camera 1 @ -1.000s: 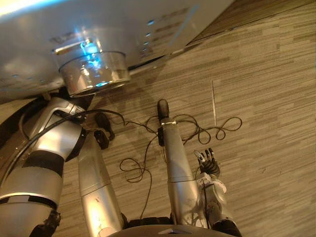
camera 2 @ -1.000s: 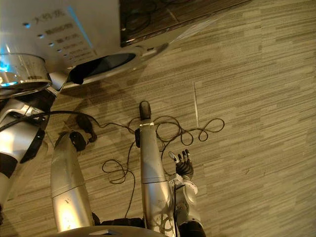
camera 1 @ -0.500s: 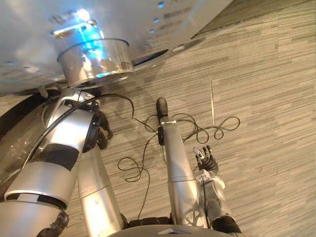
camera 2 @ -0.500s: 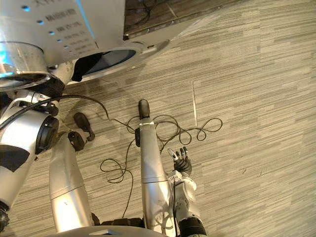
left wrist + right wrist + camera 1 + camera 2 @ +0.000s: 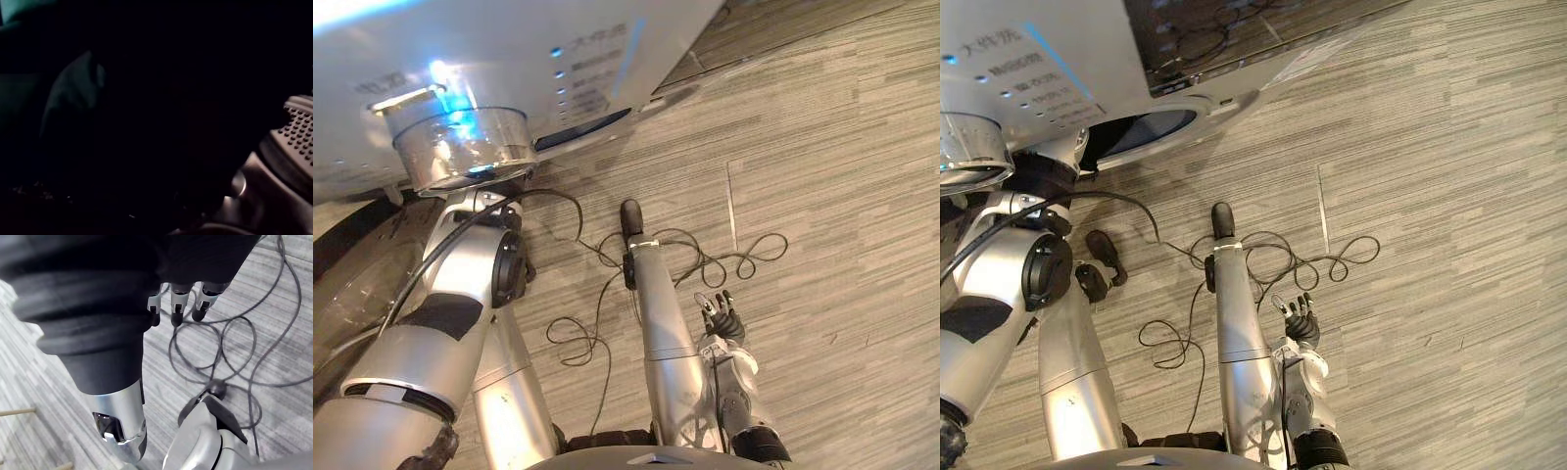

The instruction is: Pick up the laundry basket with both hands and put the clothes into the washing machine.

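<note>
My right hand (image 5: pixel 722 318) hangs low at my right side, its fingers (image 5: pixel 175 307) straight and loosely spread, holding nothing above the plank floor (image 5: pixel 842 196). My left hand is inside the washing machine (image 5: pixel 509 39), in the dark of the drum, and I cannot tell how it is set. My left arm (image 5: pixel 460 294) runs up from the near left, over the open door (image 5: pixel 352 294), and goes in below the lit control dial (image 5: pixel 460 147). In the left wrist view a perforated drum paddle (image 5: pixel 296 132) catches a little light. Near it is a dim rounded mass (image 5: pixel 73 98) that may be the clothes, though I cannot say for certain.

I judge the main risk to be that I am working blind in there. If I pull back while cloth hangs on my hand, it could trail out over the door and drop to the floor. A careless withdrawal could also catch my hand on the paddle or knock my arm against the door rim.

Since a second ago the washing machine has shifted in view, but the dial's new place is not the camera's doing. My left arm has risen and swung in toward the middle, and its elbow now looms larger. My right hand has kept its place and its loose spread.
</note>
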`<state>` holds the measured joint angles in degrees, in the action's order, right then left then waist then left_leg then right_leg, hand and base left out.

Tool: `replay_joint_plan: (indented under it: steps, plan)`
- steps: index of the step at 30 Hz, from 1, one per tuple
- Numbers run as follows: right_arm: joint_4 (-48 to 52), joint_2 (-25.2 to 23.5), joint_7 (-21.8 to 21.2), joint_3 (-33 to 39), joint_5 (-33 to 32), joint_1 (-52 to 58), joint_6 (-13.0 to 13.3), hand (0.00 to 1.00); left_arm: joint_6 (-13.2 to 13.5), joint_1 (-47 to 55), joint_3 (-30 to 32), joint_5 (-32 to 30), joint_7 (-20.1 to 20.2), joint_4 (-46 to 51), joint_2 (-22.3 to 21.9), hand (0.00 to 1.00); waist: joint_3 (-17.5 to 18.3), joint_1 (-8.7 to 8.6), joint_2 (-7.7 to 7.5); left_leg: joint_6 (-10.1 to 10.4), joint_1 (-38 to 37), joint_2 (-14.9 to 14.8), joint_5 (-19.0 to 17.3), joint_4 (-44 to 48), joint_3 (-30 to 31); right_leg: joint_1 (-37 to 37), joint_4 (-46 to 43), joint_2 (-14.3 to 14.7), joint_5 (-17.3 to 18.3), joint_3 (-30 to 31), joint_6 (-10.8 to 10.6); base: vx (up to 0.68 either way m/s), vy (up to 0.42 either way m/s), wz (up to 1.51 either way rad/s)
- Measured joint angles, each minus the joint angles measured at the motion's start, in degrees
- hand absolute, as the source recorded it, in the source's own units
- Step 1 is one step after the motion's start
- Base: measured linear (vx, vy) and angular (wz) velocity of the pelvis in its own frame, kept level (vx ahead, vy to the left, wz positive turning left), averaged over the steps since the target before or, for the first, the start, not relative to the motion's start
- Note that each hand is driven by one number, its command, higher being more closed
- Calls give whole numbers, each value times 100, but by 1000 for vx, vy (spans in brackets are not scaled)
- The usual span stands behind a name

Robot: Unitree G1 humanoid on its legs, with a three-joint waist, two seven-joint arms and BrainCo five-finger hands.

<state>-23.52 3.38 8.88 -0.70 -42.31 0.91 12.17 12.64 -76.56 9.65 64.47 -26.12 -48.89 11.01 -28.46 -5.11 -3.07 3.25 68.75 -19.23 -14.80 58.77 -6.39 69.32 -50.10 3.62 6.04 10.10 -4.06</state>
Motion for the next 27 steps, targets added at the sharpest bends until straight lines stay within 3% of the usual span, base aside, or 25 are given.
replay_joint_plan:
  steps: [7, 11, 15, 19, 21, 27]
  plan:
    - [56, 43, 4, -94, 218, -2, 56, 0, 290, 1117, 380, -727, -240, 1171, -295, 0, 17, 61, 36, 17, -290, -11, -11, -142, 21, -235, -16, 20, 110, -45, 118, 71, -13, 4]
    - [62, 60, 37, -31, 230, -7, 122, 0, 318, 2593, 301, -1924, -394, 2029, -786, 0, 97, 177, 197, 105, -514, 76, 49, -343, 184, -466, -59, -65, 235, -247, 158, 114, -33, 24]
    - [2, 54, 191, 90, 439, -133, 199, 0, 171, 4155, -163, -3246, -582, 2470, -1341, 0, 146, 346, 268, 212, -1051, 187, 120, -683, 192, -889, -77, -160, 403, -343, 212, 133, -60, 24]
    - [-13, 51, 257, 97, 442, -171, 274, 0, -27, 5328, -453, -4079, -648, 2463, -1920, 0, 415, 452, 483, 290, -1452, 258, 198, -1039, 205, -1225, 44, -253, 494, -463, 249, 124, -57, 16]
    - [-151, 7, 285, 84, 442, -234, 272, 0, -124, 5706, -847, -4117, -548, 2126, -1852, 0, 426, 533, 500, 304, -1862, 315, 226, -1258, 180, -1555, 118, -344, 507, -494, 218, 143, -56, 13]
    - [-888, -85, 300, -93, 449, -232, 23, 0, -453, 6711, -1745, -4310, 628, 1462, -1480, 0, 802, 589, 549, 334, -3094, 538, 416, -2095, 195, -2820, 713, -596, 554, -722, 143, 124, -33, 25]
